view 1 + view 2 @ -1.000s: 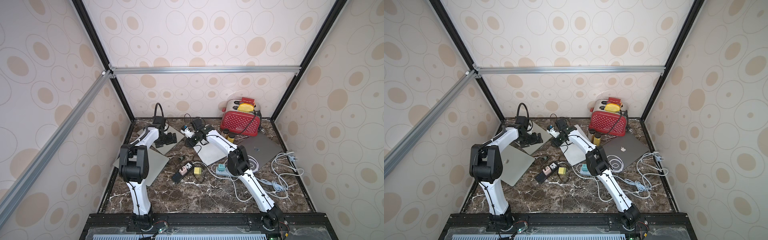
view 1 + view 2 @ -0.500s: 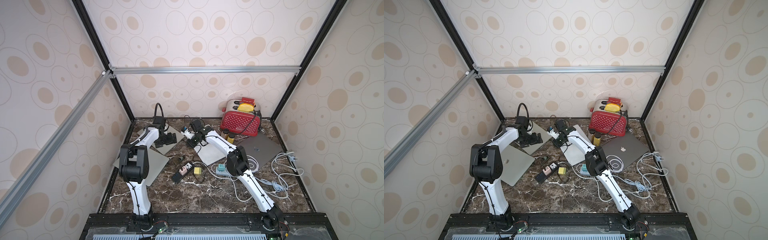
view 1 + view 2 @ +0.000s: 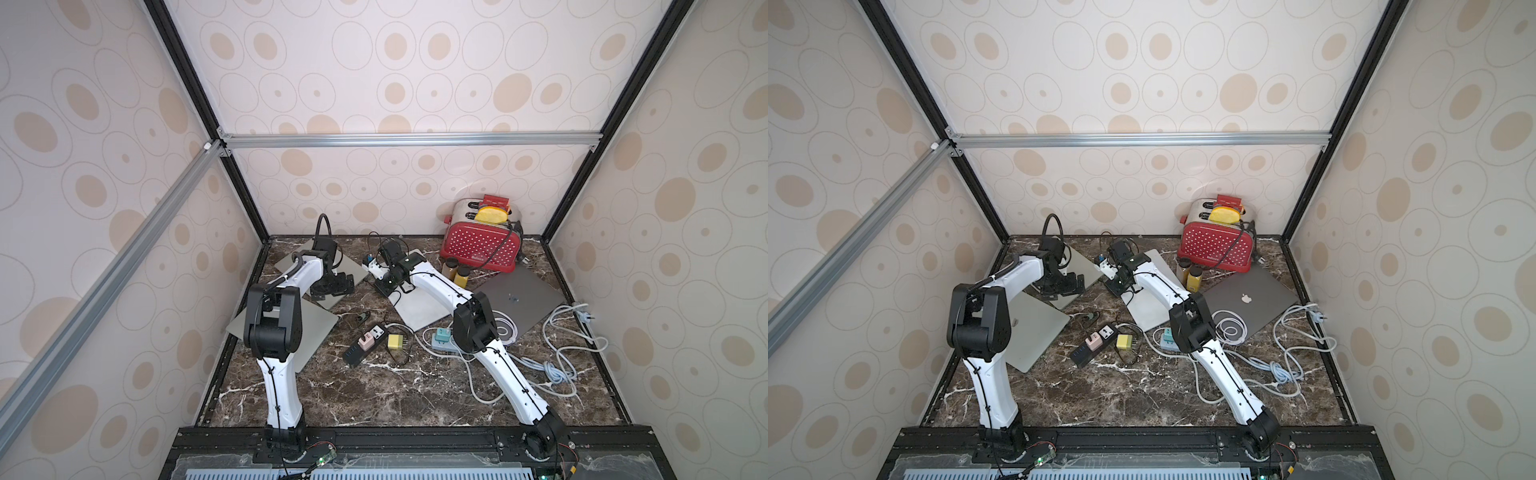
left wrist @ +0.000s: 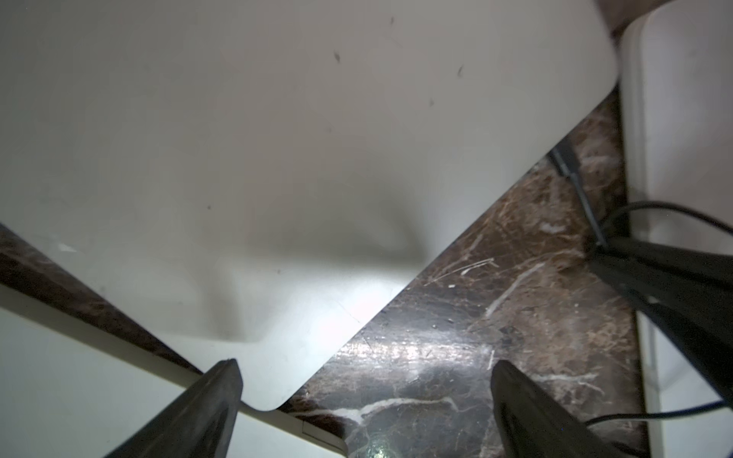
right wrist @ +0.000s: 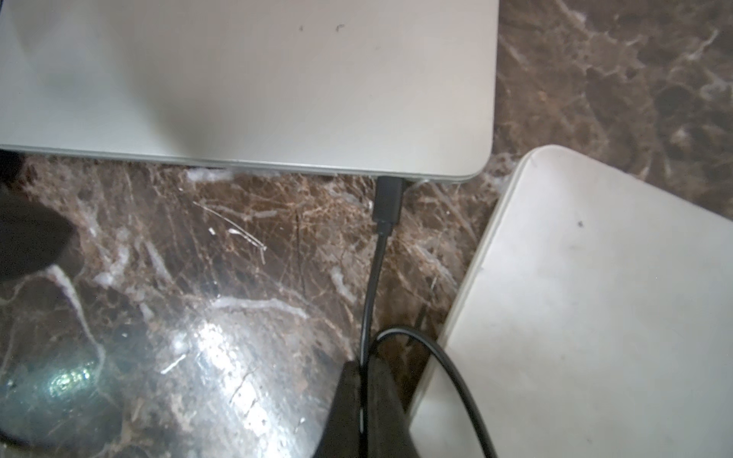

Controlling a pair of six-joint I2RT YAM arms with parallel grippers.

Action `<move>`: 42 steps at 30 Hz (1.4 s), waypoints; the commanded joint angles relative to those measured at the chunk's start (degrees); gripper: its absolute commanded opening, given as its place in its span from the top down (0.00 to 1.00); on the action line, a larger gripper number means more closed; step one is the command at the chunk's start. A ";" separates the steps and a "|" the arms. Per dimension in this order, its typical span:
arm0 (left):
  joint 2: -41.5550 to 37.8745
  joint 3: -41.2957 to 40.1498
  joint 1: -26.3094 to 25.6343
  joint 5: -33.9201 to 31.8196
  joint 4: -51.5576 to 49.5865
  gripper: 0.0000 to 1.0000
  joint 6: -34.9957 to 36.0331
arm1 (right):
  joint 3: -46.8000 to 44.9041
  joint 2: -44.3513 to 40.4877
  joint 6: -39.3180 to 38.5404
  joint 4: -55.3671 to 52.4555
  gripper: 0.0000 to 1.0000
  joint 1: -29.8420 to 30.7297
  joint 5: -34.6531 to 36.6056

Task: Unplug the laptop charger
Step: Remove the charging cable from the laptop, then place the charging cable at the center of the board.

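My right end effector [image 5: 363,376] has clamped onto the black charger cable [image 5: 373,277]. The plug [image 5: 389,198] sits in the silver laptop [image 5: 238,79]. I'd pull straight out along the cable, never sideways, while my left end effector [image 4: 365,368] gapes empty.

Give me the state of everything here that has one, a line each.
silver laptop: lid closed, charger plugged in.
charger plug: seated in the laptop's edge port.
right gripper: shut on the charger cable.
left gripper: open, holding nothing.
grey laptop: lid closed.
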 commanded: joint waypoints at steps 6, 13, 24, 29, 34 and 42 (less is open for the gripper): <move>3.32 4.96 -3.11 -13.88 -7.19 0.01 4.22 | -7.81 -4.51 3.02 0.75 1.00 -2.00 -4.77; 6.31 9.54 -3.77 -18.93 -10.84 0.01 5.05 | -12.81 -8.04 1.23 2.63 1.00 -2.17 -6.73; 11.07 15.05 -3.75 -17.78 -14.33 0.01 6.56 | -21.47 -14.26 0.03 2.05 1.00 -2.24 -3.48; 6.20 12.86 -3.65 -10.94 -12.32 0.01 4.57 | -25.45 -16.75 0.81 3.99 0.80 -2.20 -4.28; -2.35 12.86 -3.46 -7.77 -14.29 0.01 5.00 | -25.51 -18.81 2.03 4.40 0.40 -2.38 -4.43; -23.14 -8.96 -0.49 2.85 -7.92 0.01 0.50 | -39.99 -34.82 2.45 6.98 0.31 -2.38 -2.40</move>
